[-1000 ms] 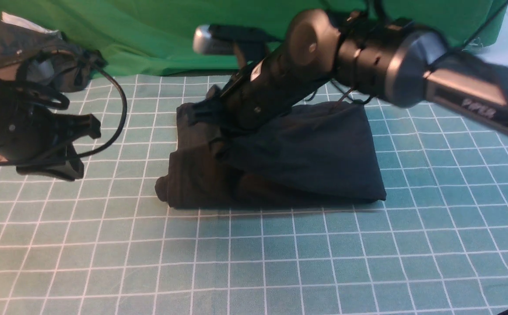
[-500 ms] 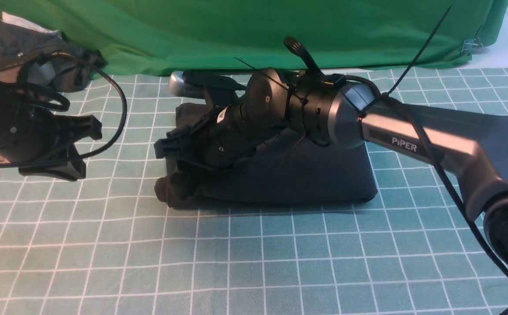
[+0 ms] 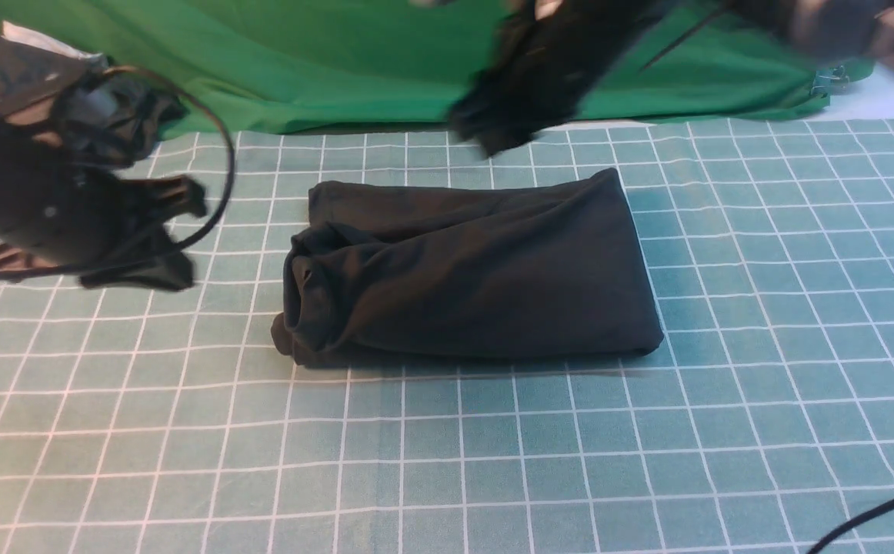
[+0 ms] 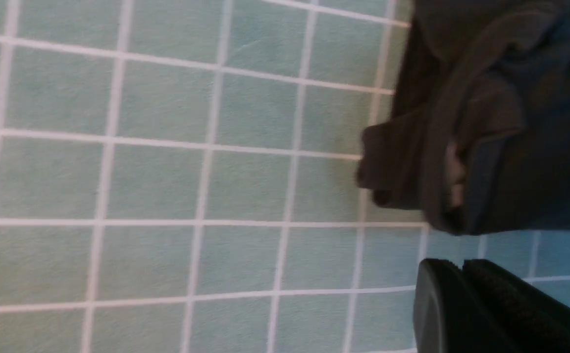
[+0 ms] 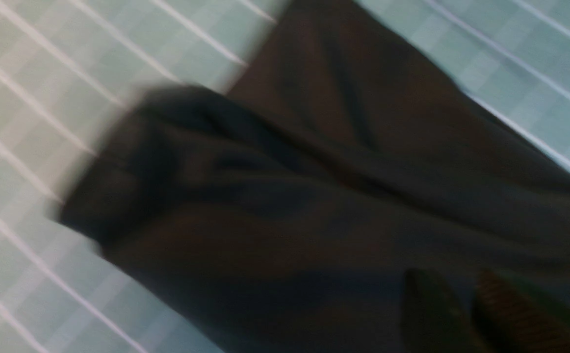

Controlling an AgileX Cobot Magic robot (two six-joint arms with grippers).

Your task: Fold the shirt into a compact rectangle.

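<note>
Risk: the bunched, unpinned end of the folded black cotton shirt (image 3: 478,269), just beside the clenched, empty left claw (image 4: 461,274), may spring loose; right claw (image 5: 464,299) above it, blurred, grip unreadable.

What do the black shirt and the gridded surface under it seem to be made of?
Shirt: soft matte fabric, probably cotton knit; it lies in rounded, sagging folds without sheen. Gridded surface: apparently matte cloth, teal with white lines; faint fibrous texture.
</note>
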